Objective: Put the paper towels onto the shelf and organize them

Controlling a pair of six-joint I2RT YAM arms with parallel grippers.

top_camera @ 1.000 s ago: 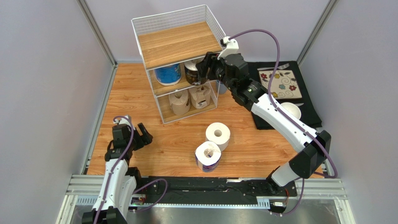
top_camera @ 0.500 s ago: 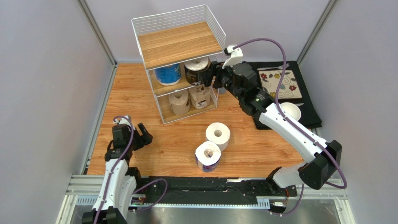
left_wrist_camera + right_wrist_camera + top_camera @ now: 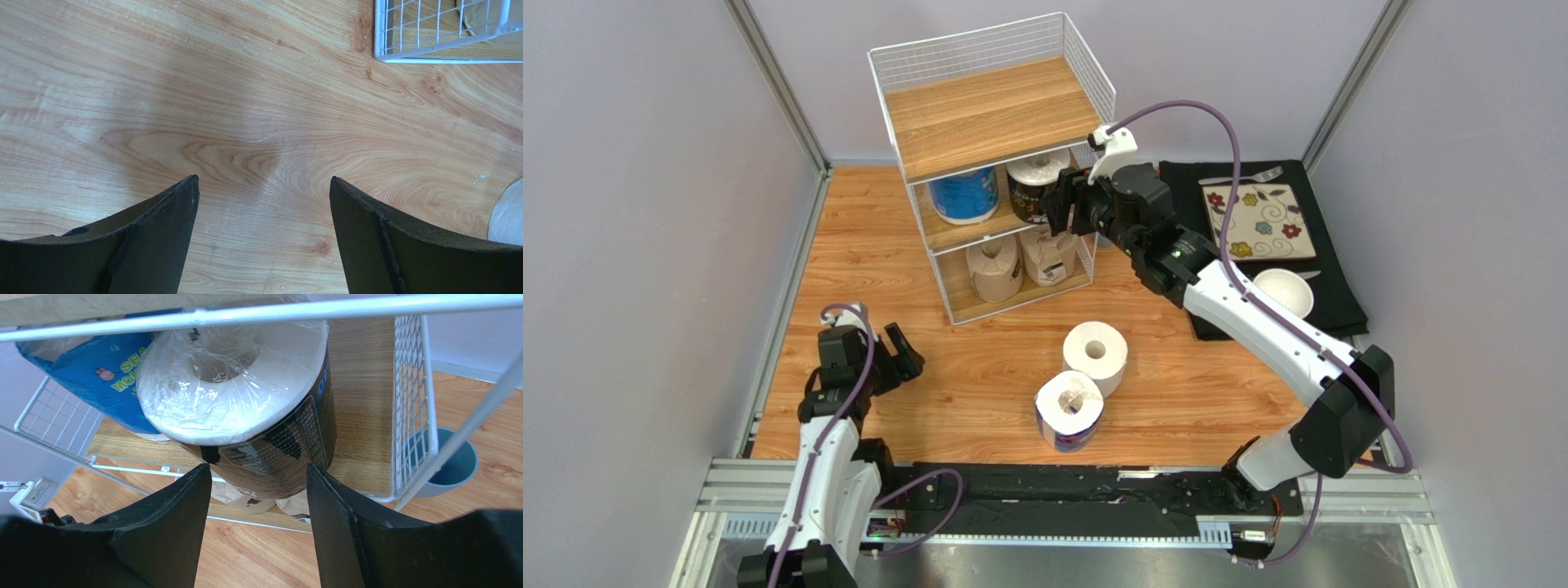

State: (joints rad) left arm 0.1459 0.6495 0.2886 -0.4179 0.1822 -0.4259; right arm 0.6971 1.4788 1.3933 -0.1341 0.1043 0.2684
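The shelf (image 3: 989,116) is a white wire rack with wooden tiers. On its middle tier stand a blue-wrapped roll (image 3: 962,194) and a dark-wrapped roll (image 3: 270,416). Two brown-paper rolls (image 3: 994,267) (image 3: 1048,254) sit on the bottom tier. A plain white roll (image 3: 1095,353) and another blue-wrapped roll (image 3: 1069,410) rest on the table in front. My right gripper (image 3: 255,471) is open at the rack's right side, its tips just short of the dark roll and nothing between them. My left gripper (image 3: 264,184) hangs open over bare wood at the near left.
A blue cup (image 3: 451,468) stands on the table behind the rack's right side. A black cloth (image 3: 1333,288) at the right carries a floral mat (image 3: 1259,221) and a white bowl (image 3: 1284,292). Grey walls close in on both sides.
My right gripper moved a little lower at the middle tier. The dark roll stays on the tier. The left arm has not moved.
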